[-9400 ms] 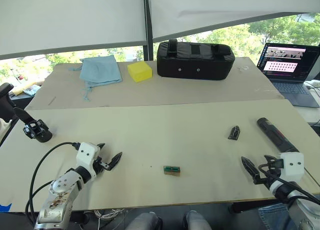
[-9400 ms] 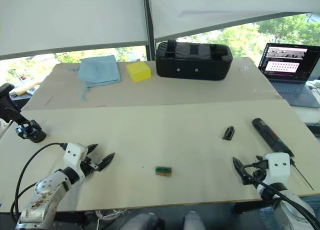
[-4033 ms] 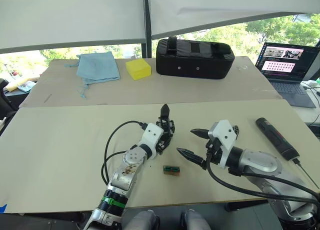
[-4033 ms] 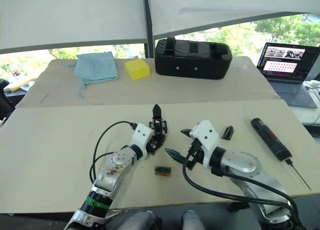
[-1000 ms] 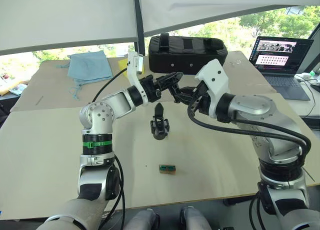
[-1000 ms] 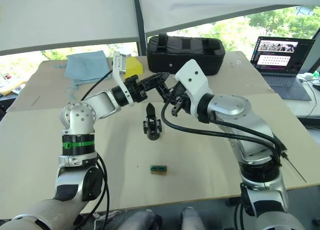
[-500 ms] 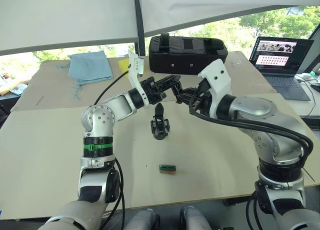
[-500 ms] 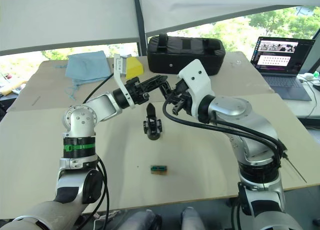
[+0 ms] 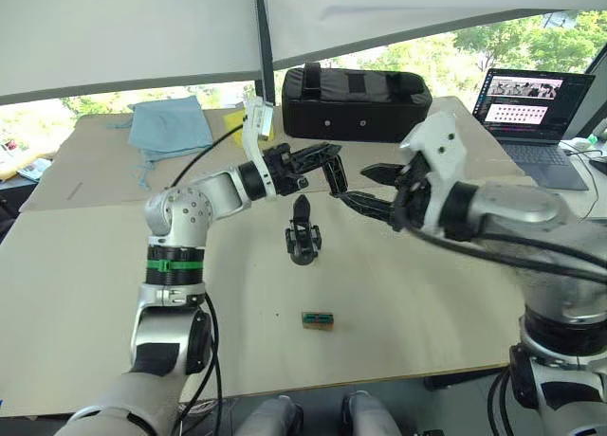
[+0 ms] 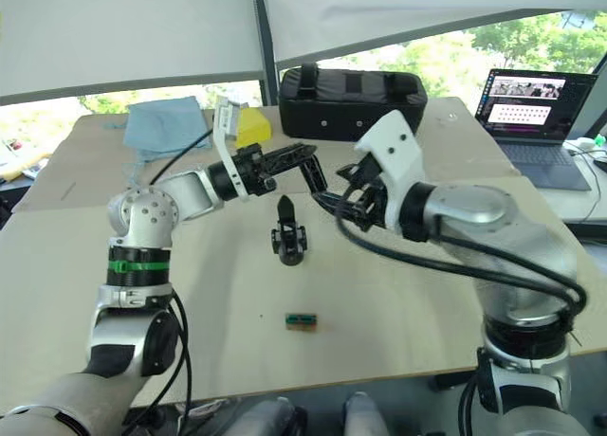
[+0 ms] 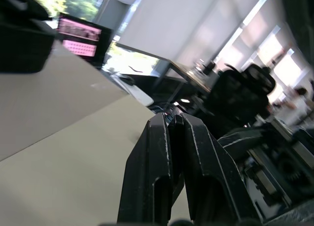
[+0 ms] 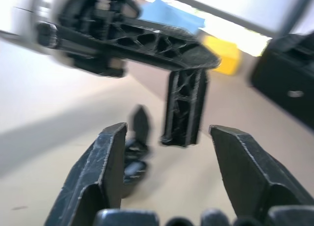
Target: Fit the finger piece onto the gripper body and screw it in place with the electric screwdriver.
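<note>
My left gripper (image 9: 330, 154) is raised over the table's middle and is shut on the finger piece (image 9: 337, 176), a small black openwork part hanging down from its fingertips. My right gripper (image 9: 353, 182) stands open just right of that piece, one finger on each side of it and apart from it; the right wrist view shows the finger piece (image 12: 184, 108) between the spread fingers. Below them the gripper body (image 9: 302, 235) stands upright on the table, also seen as the gripper body (image 12: 135, 147). My right arm hides the electric screwdriver's body.
A small green-and-brown block (image 9: 318, 319) lies near the front of the table (image 9: 95, 294). At the back stand a large black case (image 9: 353, 91), a yellow block (image 10: 252, 123) and a blue cloth (image 9: 171, 128). An open laptop (image 9: 526, 95) sits far right.
My left gripper has shut on the finger piece. My right gripper has opened, let go of it and drawn back a little to the right. The gripper body has been moved to the table's middle.
</note>
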Robot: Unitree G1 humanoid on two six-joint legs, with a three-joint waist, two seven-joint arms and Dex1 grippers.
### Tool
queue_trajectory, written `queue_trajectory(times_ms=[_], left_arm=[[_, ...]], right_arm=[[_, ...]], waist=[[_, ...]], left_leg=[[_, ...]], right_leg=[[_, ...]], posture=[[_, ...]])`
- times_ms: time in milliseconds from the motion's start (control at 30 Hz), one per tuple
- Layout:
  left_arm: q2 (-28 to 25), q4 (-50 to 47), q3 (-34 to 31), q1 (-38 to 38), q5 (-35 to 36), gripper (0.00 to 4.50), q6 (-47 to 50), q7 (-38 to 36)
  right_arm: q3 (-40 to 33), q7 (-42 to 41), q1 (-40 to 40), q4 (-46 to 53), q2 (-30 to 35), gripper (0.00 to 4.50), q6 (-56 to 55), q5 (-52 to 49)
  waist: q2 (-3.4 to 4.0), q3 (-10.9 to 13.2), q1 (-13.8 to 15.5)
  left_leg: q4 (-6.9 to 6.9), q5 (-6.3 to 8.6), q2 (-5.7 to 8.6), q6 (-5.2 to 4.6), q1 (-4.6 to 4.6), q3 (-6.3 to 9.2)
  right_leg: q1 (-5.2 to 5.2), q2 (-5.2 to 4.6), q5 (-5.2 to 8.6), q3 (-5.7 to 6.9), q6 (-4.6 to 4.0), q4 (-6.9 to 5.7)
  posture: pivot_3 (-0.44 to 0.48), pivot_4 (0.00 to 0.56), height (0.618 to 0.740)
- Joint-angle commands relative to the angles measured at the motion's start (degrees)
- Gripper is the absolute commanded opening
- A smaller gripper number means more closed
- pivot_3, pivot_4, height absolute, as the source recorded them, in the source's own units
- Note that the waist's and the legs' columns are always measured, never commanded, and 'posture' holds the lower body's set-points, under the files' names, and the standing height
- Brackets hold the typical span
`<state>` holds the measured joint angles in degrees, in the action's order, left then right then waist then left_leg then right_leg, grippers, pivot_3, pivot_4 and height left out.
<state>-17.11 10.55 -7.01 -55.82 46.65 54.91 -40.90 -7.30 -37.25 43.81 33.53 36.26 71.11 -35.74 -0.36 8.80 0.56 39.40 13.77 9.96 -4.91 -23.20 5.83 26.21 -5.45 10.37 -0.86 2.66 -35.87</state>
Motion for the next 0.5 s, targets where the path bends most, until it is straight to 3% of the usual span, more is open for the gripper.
queue_trajectory(times_ms=[33,133,233,500], left_arm=[[-3.9,0.2,4.9,-2.5,-2.0,0.00,-2.3,-11.9],[-7.5,0.6,8.8,-3.9,-2.8,0.00,-2.5,-21.3],[-9.0,0.7,10.2,-5.5,-2.2,0.00,-2.1,-27.9],[-8.5,3.1,8.8,-8.5,-1.5,0.00,-0.6,-31.9]], right_arm=[[-6.1,-7.6,3.3,-4.1,5.2,2.82,3.6,-8.9],[-8.6,-13.0,8.4,-13.9,8.5,2.82,11.2,-17.0],[-5.0,-16.9,8.9,-16.7,10.9,2.82,8.4,-17.6],[1.4,-18.2,11.3,-22.6,8.2,2.82,2.8,-15.7]], waist=[[0.00,0.0,0.1],[0.00,0.0,-0.1],[0.00,0.0,0.0],[-0.01,0.0,-0.5]], left_leg=[[0.00,0.01,0.00,0.00,0.02,0.00],[0.00,0.02,0.03,-0.02,0.01,-0.02],[-0.08,0.03,-0.10,-0.04,-0.01,0.01],[-0.09,0.03,-0.06,-0.04,-0.08,0.00]], right_leg=[[-0.04,-0.01,0.00,0.00,0.00,0.01],[-0.05,-0.10,0.00,-0.01,0.00,0.08],[-0.03,-0.23,0.01,-0.03,-0.01,0.10],[0.05,-0.38,0.01,-0.07,-0.02,0.07]], posture=[[0.000,0.150,0.740],[0.000,0.150,0.740],[0.000,0.150,0.740],[0.000,0.150,0.740]])
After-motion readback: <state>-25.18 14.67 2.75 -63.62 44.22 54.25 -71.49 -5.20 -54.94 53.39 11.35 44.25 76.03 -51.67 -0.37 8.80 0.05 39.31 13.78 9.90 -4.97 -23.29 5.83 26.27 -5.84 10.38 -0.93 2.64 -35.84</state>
